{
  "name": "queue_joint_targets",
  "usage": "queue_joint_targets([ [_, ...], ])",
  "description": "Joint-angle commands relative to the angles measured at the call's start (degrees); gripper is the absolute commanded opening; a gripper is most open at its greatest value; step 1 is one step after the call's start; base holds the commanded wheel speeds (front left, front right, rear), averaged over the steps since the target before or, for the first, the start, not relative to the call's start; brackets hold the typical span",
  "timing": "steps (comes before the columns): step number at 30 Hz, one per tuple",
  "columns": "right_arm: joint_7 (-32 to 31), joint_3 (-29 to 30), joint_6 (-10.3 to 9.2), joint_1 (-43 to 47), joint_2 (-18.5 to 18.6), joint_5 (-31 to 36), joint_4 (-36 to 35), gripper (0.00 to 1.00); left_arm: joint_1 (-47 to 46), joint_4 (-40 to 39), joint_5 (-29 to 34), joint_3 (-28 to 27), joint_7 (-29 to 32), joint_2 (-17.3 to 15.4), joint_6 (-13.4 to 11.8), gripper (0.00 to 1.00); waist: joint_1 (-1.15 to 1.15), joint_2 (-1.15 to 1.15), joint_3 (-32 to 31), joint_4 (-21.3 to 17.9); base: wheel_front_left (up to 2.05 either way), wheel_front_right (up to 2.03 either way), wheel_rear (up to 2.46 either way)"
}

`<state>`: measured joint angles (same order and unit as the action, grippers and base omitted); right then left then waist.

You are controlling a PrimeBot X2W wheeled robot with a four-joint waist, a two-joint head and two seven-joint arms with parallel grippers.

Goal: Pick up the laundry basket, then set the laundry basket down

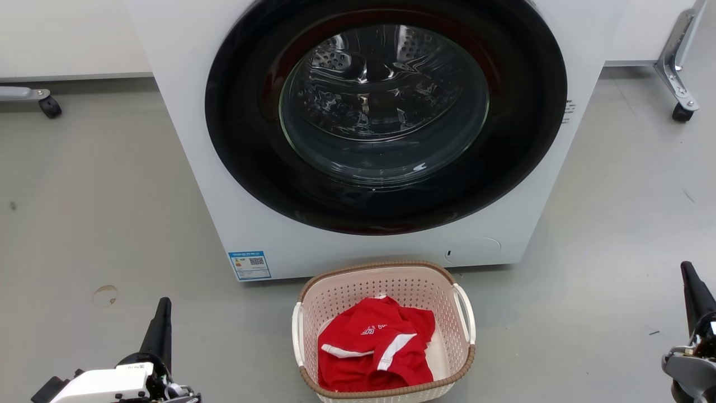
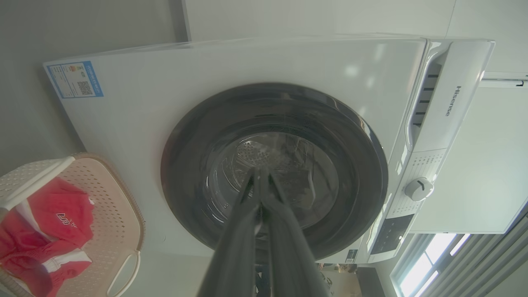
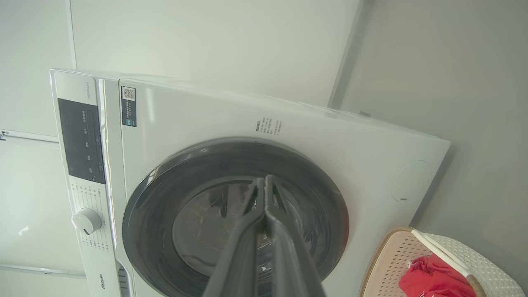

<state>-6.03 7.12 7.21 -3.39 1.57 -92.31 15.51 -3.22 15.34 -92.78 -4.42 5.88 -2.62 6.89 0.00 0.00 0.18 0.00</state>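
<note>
**Cream laundry basket (image 1: 358, 292) sits untouched**

It stands on the grey floor (image 1: 112, 212) just before the washer (image 1: 196, 140), red shirt (image 1: 372, 350) inside. Left gripper (image 1: 163, 305) and right gripper (image 1: 687, 270) flank it, well apart, fingers pressed together, holding nothing.

glossy white washer (image 1: 184, 112) front, smooth and shiny; door glass (image 1: 383, 106) slick, mirror-bright. now the laundry basket (image 1: 391, 286): matt cream perforated plastic, brown woven-look rim. inside it, soft red cloth (image 1: 369, 347), crumpled. floor (image 1: 84, 196) dull, smooth grey.
</note>
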Motion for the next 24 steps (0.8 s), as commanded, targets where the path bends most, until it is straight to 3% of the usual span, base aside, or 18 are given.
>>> queue_joint_targets([
  [1,-0.4,-0.7,0.28,-2.8,1.4,0.1,-1.5,0.0,-2.9,-1.3,0.4,-1.9,0.4,-0.4,0.6,0.0,0.0,0.0,0.0,0.0,0.0,0.0,0.0],
  [24,-0.4,-0.7,0.28,-2.8,1.4,0.1,-1.5,0.0,-3.0,-1.3,0.5,-2.0,0.5,-0.4,0.6,0.0,0.0,0.0,0.0,0.0,0.0,0.0,0.0],
])
